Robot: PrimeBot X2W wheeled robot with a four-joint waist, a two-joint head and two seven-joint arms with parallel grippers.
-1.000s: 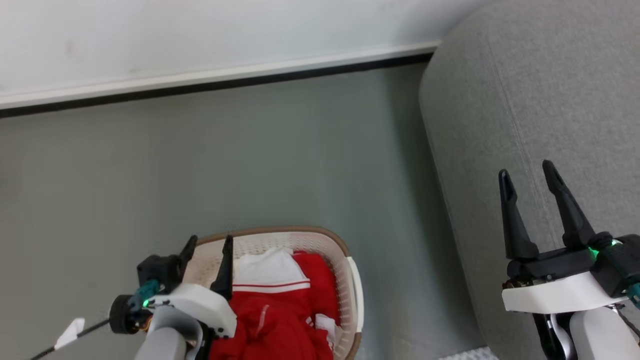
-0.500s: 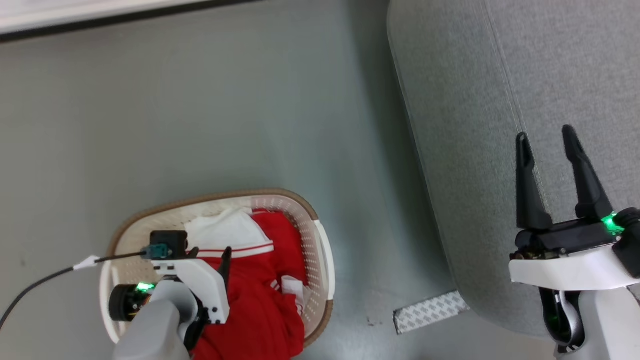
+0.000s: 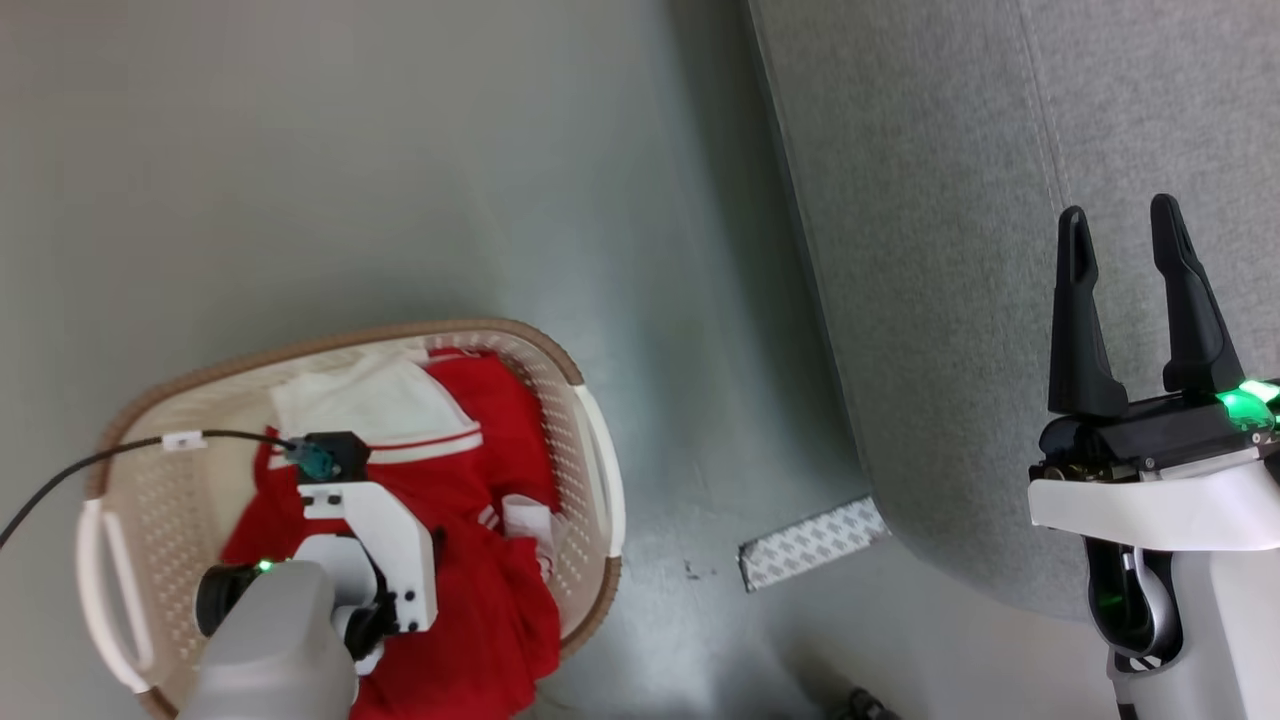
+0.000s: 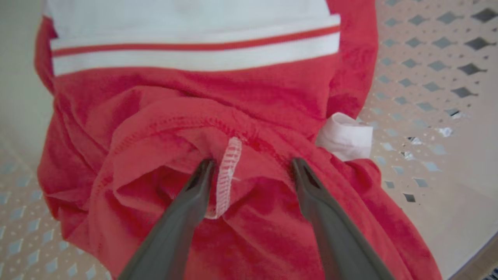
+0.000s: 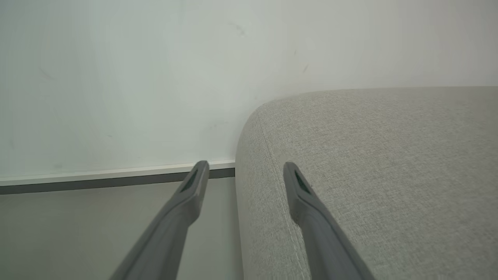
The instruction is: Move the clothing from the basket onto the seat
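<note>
Left claw (image 4: pixel 251 165) spread wide inside the basket (image 3: pixel 330 335), right claw (image 3: pixel 1118 215) spread and empty over the seat (image 3: pixel 930 250)
The clothing (image 3: pixel 480 590) lies heaped in the basket; left fingertips (image 4: pixel 202 171) straddle a red fold, gripping nothing. A strip of bare floor (image 3: pixel 700 350) separates the basket's rim from the seat's rounded edge, with more open floor beyond

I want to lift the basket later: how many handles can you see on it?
2. The left handle sits at the basket's end farther from the seat; the right handle sits at the end nearer the seat. The near rim is partly hidden.
</note>
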